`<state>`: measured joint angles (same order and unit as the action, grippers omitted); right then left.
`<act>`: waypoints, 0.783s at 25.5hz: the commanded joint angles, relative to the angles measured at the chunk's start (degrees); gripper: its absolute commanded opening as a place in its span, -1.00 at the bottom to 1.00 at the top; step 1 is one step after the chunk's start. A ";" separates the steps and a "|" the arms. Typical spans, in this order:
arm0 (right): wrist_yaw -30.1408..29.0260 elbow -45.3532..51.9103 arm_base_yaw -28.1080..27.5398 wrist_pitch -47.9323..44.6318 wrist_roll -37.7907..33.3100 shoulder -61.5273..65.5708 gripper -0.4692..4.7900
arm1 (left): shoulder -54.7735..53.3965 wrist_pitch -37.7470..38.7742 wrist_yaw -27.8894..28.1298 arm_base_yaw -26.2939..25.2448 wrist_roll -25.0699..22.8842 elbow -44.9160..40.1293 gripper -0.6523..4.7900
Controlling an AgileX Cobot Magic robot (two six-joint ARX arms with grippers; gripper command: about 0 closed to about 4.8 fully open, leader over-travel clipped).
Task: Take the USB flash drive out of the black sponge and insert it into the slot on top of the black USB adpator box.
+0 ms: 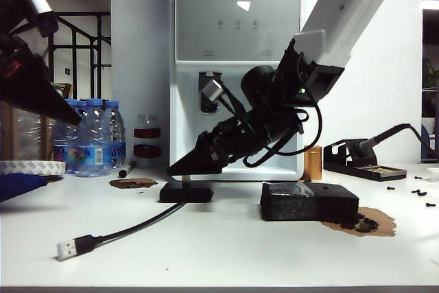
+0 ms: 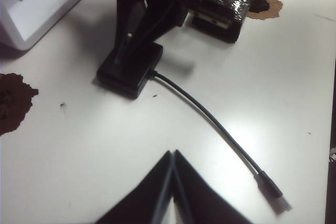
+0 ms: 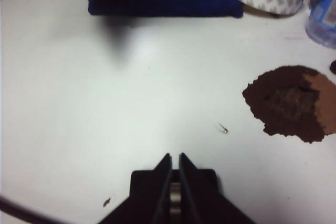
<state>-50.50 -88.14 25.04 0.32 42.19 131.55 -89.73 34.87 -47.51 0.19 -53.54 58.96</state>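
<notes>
Silver-tipped cable plug [image 1: 67, 249] is seen nearest, lying loose on the worktop [image 1: 226, 252]. Directly under the right tool [image 3: 175, 195], the black USB adpator box [image 1: 186, 192] is being addressed; the tool is clenched on the USB flash drive [image 3: 175, 199], glimpsed as a silvery sliver between its tips. To the right of the right tool's tips, the black sponge [image 1: 309, 202] is left vacated. Off to the side, the left tool [image 2: 172, 169] is held clenched and empty. A jam is judged possible if the drive is tilted against the slot, and the light box could be shoved aside.
</notes>
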 commanded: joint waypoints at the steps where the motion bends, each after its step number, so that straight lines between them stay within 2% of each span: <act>1: 0.02 -0.09 0.04 -0.59 -0.15 0.55 -0.83 | 0.09 -0.24 -0.46 0.07 0.02 0.00 -0.78; 9: 0.17 -0.09 -0.46 0.09 -0.63 0.79 -0.83 | 0.07 -0.24 -0.46 0.07 0.00 -0.02 -0.78; 16: 0.15 -0.11 -2.23 6.29 0.11 0.72 -0.83 | 0.02 -0.22 -0.68 0.07 0.02 -0.02 -0.78; 20: -0.79 -0.17 -1.57 5.88 0.28 0.42 -0.83 | 0.00 -0.24 -1.51 0.07 0.02 -0.02 -0.78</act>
<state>-52.49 -88.53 22.96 4.21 42.02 131.87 -89.76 34.92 -48.01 0.16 -53.54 58.96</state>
